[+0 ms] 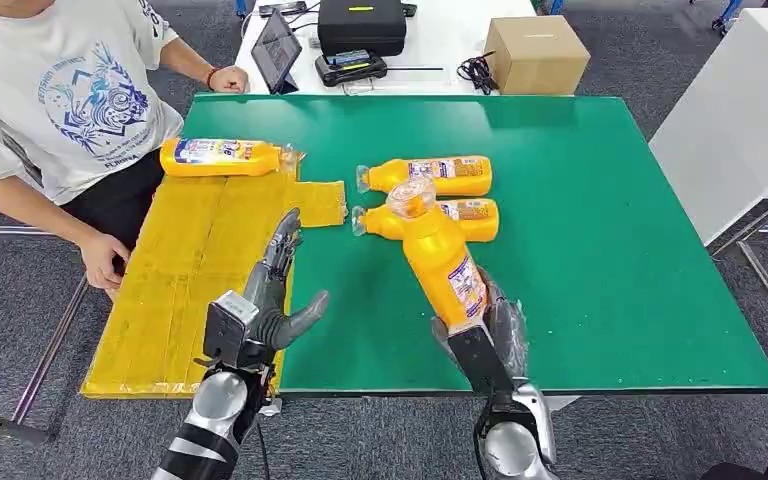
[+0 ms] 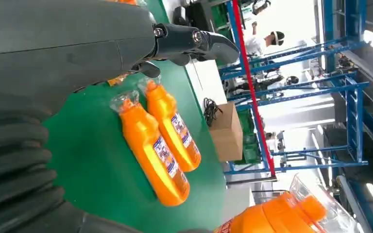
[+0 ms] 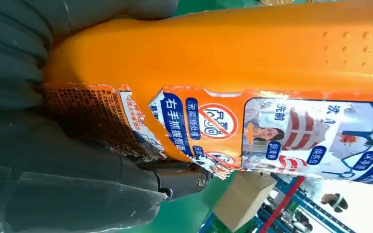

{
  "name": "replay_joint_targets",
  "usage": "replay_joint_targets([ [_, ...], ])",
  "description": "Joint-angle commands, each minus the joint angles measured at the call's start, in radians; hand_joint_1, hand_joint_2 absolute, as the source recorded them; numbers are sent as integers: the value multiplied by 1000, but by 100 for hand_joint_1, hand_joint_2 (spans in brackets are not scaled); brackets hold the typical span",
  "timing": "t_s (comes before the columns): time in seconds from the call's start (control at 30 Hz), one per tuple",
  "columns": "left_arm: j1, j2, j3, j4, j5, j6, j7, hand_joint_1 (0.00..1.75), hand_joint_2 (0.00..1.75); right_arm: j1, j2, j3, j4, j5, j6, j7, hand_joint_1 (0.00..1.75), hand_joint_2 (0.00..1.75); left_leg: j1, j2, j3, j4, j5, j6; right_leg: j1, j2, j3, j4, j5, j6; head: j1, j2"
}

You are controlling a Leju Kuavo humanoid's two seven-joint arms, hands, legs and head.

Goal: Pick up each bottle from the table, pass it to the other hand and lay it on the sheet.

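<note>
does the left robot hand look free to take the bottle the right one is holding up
Probably yes. The left robot hand is open and holds nothing, hovering over the table edge, and bare green mat lies between it and the raised bottle in the right robot hand.

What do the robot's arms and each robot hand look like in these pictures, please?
Both arms are silver metal with rounded joint housings. The left robot hand has a boxy grey wrist block, a thick grey thumb and darker slim fingers. The right robot hand is dark grey, with a glossy clear film over it. In the wrist views each has a grey ribbed cover.
</note>
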Motion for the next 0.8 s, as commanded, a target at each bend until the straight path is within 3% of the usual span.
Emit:
replay_joint_targets([
  [0.03, -14, 26, -21, 13, 2, -1, 7, 0, 175, -40, 6, -14, 64, -4, 2, -3, 175, 175, 1, 2, 2, -1, -1, -1, 1, 1, 2, -1, 0, -2, 0, 0],
  [0.23, 0, 53, -134, -63, 70, -210, 36, 0, 175, -62, 22, 34, 172, -48, 130, -56, 175, 175, 1, 2, 2, -1, 0, -1, 1, 2, 2, -1, 0, -2, 0, 0],
  [0.4, -13, 59, -159, -56, 92, -245, 47, 0, 175, -90, 48, 96, 265, -24, 160, -67, 175, 175, 1, 4, 4, -1, -1, -2, 1, 4, 3, -1, 0, -2, 0, 0],
  [0.47, -16, 60, -160, -46, 112, -277, 54, 0, 175, -98, 54, 110, 282, -10, 150, -62, 175, 175, 2, 4, 4, -1, -1, -2, 2, 3, 4, -1, 0, -3, 0, 0],
  [0.5, -24, 54, -165, -22, 178, -362, 115, 0, 175, -124, 32, 183, 297, 74, 163, -74, 175, 175, 1, 3, 3, -1, -1, -2, 1, 3, 3, -1, 0, -2, 0, 0],
  [0.57, -52, 42, -169, 16, 213, -389, 146, 0, 175, -152, 85, 244, 349, 133, 138, -27, 175, 175, 1, 3, 4, -1, -1, -2, 2, 2, 3, -1, 0, -3, 0, 0],
  [0.8, -91, 46, -175, 78, 417, -532, 252, 0, 175, -202, 96, 325, 457, 163, 96, -23, 175, 175, 3, 4, 6, -1, -1, -3, 3, 3, 5, -2, 0, -4, 1, 0],
])
